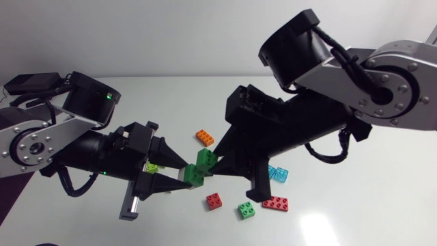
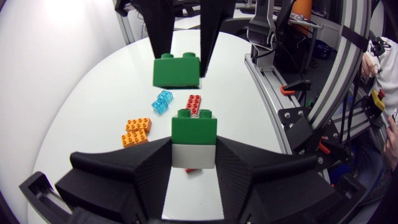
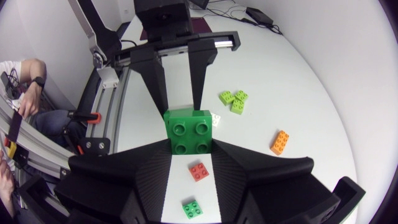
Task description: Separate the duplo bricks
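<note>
We had both arms over the middle of the white surface [image 1: 369, 219], the left arm [image 1: 41, 140] reaching in from one side and the right arm [image 1: 382, 82] from the other, their tips almost nose to nose.

The left jaws were closed on a green-and-white stack [image 2: 194, 140]. They squeezed its white piece from both sides, and the green piece stuck out ahead of them. The right jaws were clamped narrowly on a single green brick [image 3: 189, 130], gripped on two opposite sides with its four studs facing that arm's camera. Both held pieces were up off the surface.

In the left wrist view we saw a clear gap between the green brick and the stack, so the two were apart. From overhead they looked very close together.

Loose pieces lay on the surface around them. An orange brick [image 1: 205, 137] sat just beyond the held pieces. A clear blue brick [image 1: 278, 173] lay close beside the right arm's black wrist. On the near side we saw a small red brick [image 1: 214, 200], a small green brick [image 1: 246, 210] and a long red brick [image 1: 276, 203] in a loose row, near one another but not touching. A little cluster of lime bricks [image 3: 235, 101] lay beside the left arm, mostly hidden from overhead by its black links.
</note>
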